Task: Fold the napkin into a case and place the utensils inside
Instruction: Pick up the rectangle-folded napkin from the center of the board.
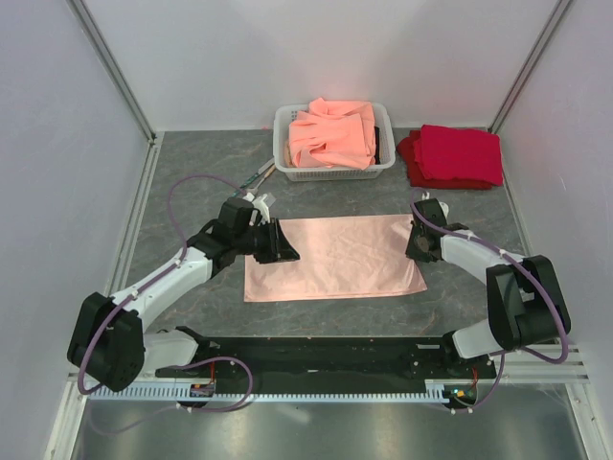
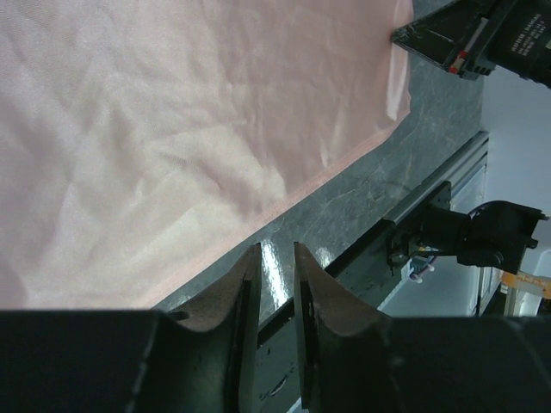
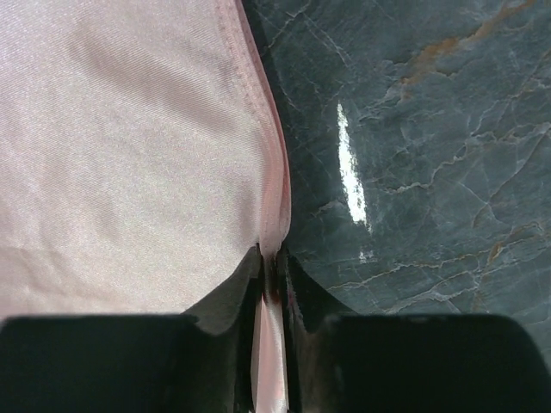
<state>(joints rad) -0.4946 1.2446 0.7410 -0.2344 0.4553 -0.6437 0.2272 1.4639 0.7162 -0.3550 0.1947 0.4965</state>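
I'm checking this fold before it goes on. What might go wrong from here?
1. The right gripper pinches only the hem of the napkin. The thin cloth may slip out once it is lifted.
2. The left gripper has nothing between its fingers. A lift from the right side alone would likely drag the cloth across the table and skew the fold.

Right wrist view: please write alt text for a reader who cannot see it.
The right gripper, dark and at the bottom centre, is closed on the hemmed edge of the pale-pink napkin. The napkin lies flat on the left, and the dark marbled table fills the right.
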